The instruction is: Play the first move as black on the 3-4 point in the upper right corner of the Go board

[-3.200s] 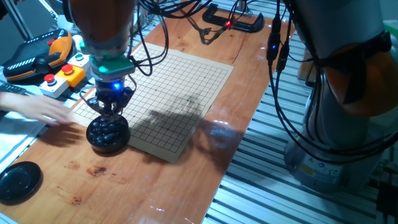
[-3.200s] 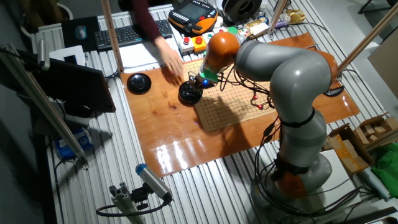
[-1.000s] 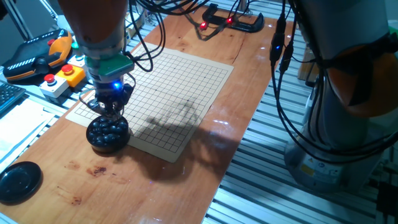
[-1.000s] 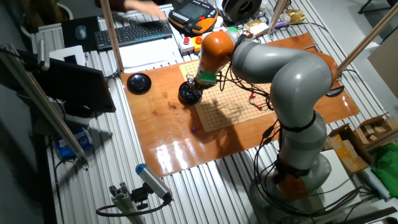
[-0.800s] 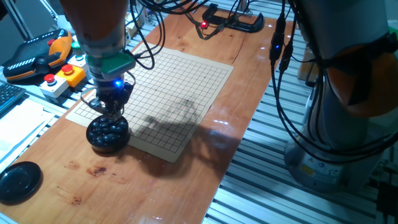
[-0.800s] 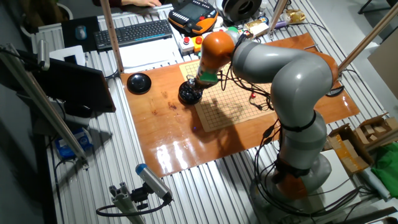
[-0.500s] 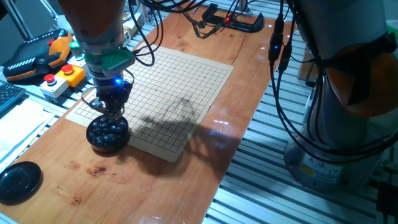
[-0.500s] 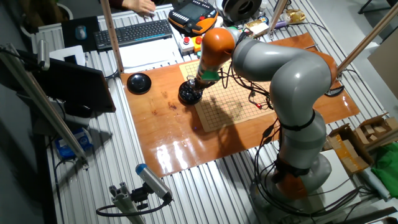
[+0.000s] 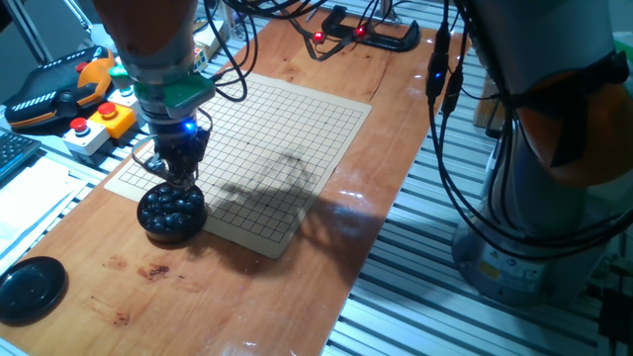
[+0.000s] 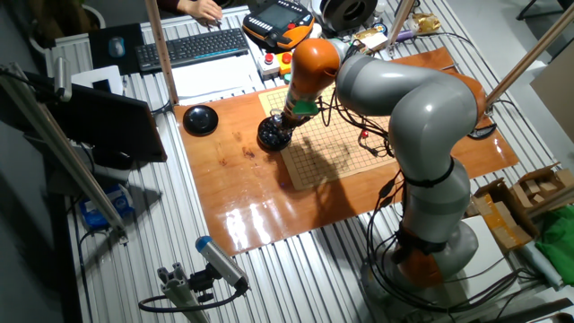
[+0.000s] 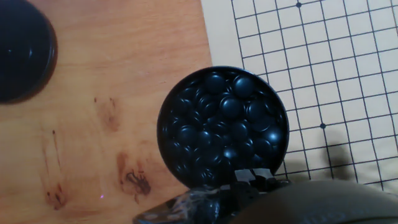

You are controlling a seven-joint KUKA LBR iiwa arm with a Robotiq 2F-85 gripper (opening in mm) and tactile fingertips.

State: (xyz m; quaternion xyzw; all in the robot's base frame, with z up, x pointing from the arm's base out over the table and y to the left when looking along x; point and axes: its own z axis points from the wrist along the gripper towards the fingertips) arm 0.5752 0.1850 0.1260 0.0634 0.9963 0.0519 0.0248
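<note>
The tabletop [image 9: 297,287] is varnished reddish wood, shiny with glare and a few dark stains. The Go board [image 9: 287,129] looks matt pale, paper-like, with thin dark lines. The stones in the round black bowl [image 11: 171,106] are smooth, glossy black.

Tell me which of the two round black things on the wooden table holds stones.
The round black bowl under the gripper, overlapping the board's edge, brims with glossy stones. The black lid lies apart.
</note>
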